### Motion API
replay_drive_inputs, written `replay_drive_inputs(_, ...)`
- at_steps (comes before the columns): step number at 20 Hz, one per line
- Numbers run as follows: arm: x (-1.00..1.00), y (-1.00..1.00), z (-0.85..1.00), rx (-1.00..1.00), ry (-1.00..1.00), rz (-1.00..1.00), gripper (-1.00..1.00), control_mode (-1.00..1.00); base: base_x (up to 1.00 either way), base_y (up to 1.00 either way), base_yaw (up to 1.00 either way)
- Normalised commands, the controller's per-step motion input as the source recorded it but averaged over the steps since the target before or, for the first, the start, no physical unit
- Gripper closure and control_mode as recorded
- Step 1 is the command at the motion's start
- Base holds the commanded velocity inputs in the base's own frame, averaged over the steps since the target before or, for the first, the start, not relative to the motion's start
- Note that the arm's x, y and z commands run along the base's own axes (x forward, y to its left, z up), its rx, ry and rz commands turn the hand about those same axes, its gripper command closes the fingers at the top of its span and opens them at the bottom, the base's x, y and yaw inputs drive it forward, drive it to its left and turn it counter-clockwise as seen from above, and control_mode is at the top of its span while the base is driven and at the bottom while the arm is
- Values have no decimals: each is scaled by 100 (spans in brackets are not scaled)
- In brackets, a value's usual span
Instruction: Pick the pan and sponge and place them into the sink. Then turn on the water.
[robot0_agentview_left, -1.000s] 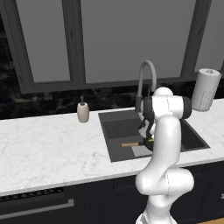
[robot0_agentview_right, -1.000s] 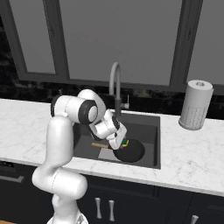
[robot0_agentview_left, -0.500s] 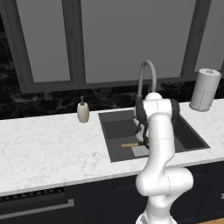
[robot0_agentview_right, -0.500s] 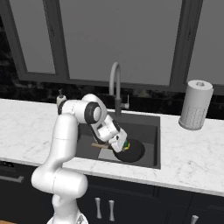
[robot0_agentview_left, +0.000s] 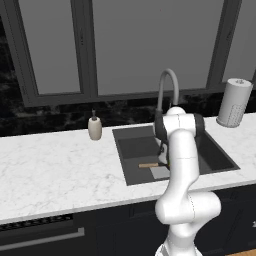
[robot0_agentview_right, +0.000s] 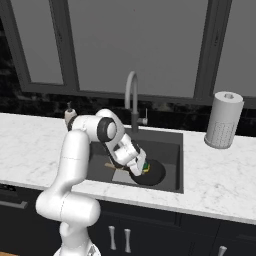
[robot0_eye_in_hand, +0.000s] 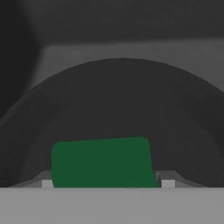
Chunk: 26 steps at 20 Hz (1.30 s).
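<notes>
Room: grey window panes (robot0_agentview_right: 135, 45) above a dark backsplash; white marble counter (robot0_agentview_left: 55, 170) over dark cabinets.
Sink (robot0_agentview_right: 167, 150): dark basin sunk in the counter, gooseneck faucet (robot0_agentview_right: 131, 90) behind it, paper towel roll (robot0_agentview_right: 223, 120) to its right, soap bottle (robot0_agentview_left: 94, 127) to its left.
Arm: bent forward and down over the sink, hand low inside the basin.
Pan (robot0_agentview_right: 152, 173): black, lying on the sink floor, wooden handle (robot0_agentview_left: 148, 165) pointing left.
Gripper (robot0_eye_in_hand: 103, 184): just above the pan, jaws set wide either side of the sponge; cannot tell if they pinch it.
Sponge (robot0_eye_in_hand: 101, 162): green face up, over the pan, between the finger tips (robot0_eye_in_hand: 47, 183).
</notes>
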Motion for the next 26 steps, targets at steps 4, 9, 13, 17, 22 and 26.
replay_drive_inputs(4, -1, 13, -4, 0, -9, 0, -100, -100, 0, 0, 0)
replay_drive_inputs(9, -4, 20, 0, 0, -2, 0, -100, -100, 0, 0, 0)
replay_drive_inputs(13, -12, 11, 0, 0, 0, 1, -100, -100, 0, 0, 0)
replay_drive_inputs(17, -35, 18, 37, 0, -14, 2, -100, -100, 0, 0, 0)
replay_drive_inputs(22, -31, 65, 64, 0, -18, 0, -100, -100, 0, 0, 0)
replay_drive_inputs(26, -36, 91, 44, -1, -22, -2, -100, -100, 0, 0, 0)
